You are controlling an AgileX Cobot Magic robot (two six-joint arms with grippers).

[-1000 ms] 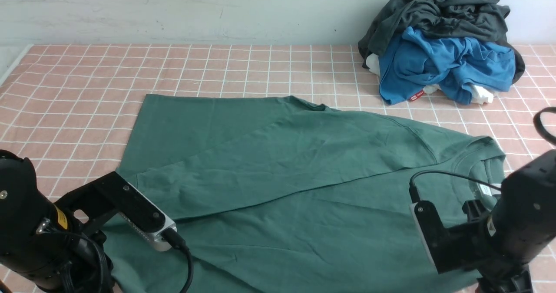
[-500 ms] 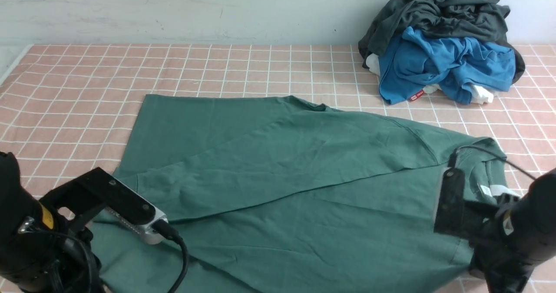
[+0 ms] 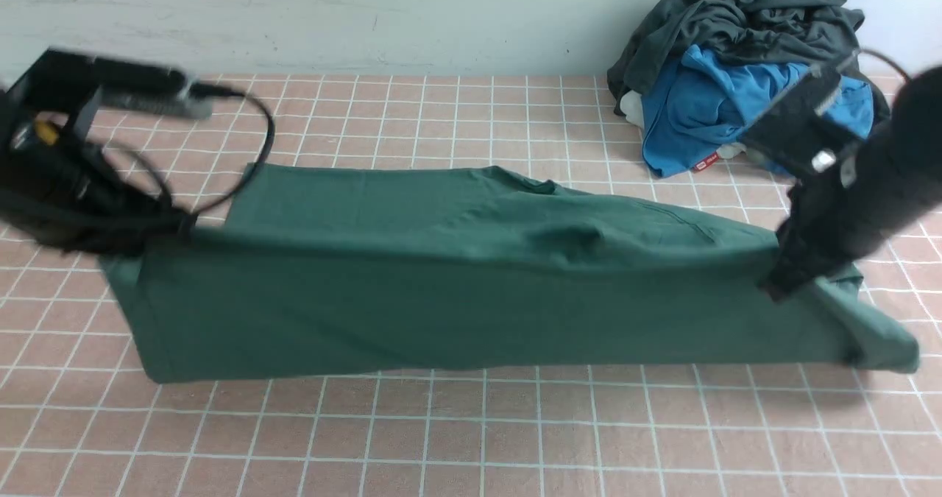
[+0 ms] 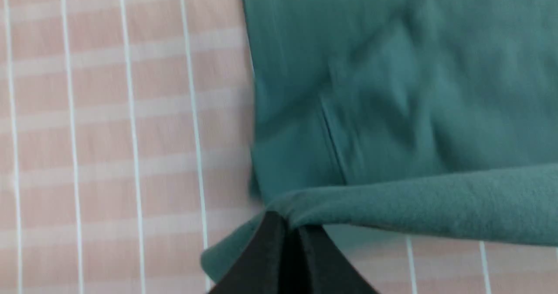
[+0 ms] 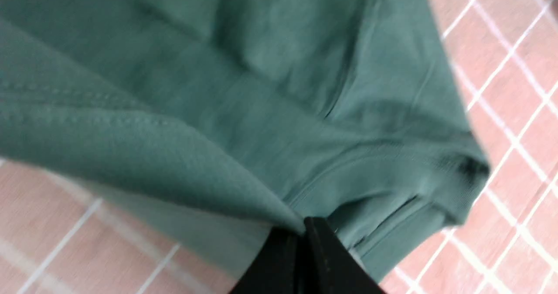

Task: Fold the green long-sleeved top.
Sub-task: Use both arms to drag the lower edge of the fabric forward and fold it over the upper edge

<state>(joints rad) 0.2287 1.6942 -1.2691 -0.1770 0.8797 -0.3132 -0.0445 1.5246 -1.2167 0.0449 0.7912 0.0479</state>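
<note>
Both grippers, left [image 4: 283, 224] and right [image 5: 305, 228], pinch the green top [image 3: 456, 313], which hangs stretched between them.

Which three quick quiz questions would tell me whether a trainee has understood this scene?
1. True or false: only one tool is holding the green top.
2. Multiple choice: what lies right beneath the dark grey garment in the pile? (a) a blue garment (b) a towel (c) a basket
3. Fill in the blank: between the two arms, the lifted part of the top is stretched ______, not bunched up.

Key:
1. False; the left tool and the right tool both grip it.
2. (a), the blue garment.
3. Out.
</note>
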